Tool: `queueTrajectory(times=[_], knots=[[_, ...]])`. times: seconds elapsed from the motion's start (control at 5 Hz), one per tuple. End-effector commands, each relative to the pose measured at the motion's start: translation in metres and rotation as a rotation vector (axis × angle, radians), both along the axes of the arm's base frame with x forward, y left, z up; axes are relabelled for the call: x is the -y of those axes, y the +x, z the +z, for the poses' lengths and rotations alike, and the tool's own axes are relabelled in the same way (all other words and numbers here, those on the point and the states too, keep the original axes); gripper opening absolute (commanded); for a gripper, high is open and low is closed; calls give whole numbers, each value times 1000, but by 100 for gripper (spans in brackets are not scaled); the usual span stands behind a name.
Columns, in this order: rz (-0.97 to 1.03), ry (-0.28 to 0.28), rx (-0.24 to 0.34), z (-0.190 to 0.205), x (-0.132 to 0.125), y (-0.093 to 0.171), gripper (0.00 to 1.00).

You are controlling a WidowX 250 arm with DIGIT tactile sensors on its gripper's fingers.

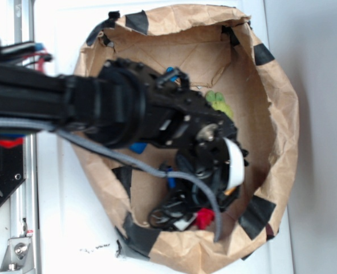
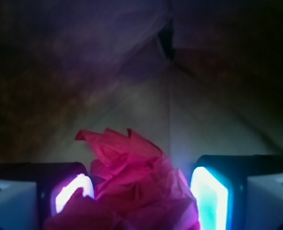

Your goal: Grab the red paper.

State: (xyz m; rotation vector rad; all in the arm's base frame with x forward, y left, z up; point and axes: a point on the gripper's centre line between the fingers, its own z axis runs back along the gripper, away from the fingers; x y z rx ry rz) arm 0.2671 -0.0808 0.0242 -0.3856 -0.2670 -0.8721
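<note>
White worktop (image 1: 65,228) carries a brown taped-paper basin (image 1: 271,114). Crumpled bright red paper (image 2: 136,187) sits directly between the black gripper's fingers (image 2: 210,196), which are spread wide, gripping it.

Red paper (image 2: 131,187); brown paper (image 1: 271,131), black tape patches (image 1: 256,214).

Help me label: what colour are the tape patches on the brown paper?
Black tape patches; exterior view shows them best.

Paper-lined basin (image 1: 273,85) sits on the surface (image 1: 71,228), arm reaching in from the left, hand (image 2: 141,196) down at the basin's near side with the red paper (image 2: 131,191) between its fingers (image 2: 210,196).
</note>
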Motion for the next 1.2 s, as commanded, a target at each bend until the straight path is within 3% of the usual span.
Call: queueTrajectory(times=[0.0,0.2,0.4,0.6,1.0], knots=[[89,192,113,78,-40,-25,0],[302,300,-71,118,-69,-31,0],[510,420,-299,131,-74,-30,0],[683,432,-369,135,-72,-28,0],[991,466,-155,136,-63,4,0]])
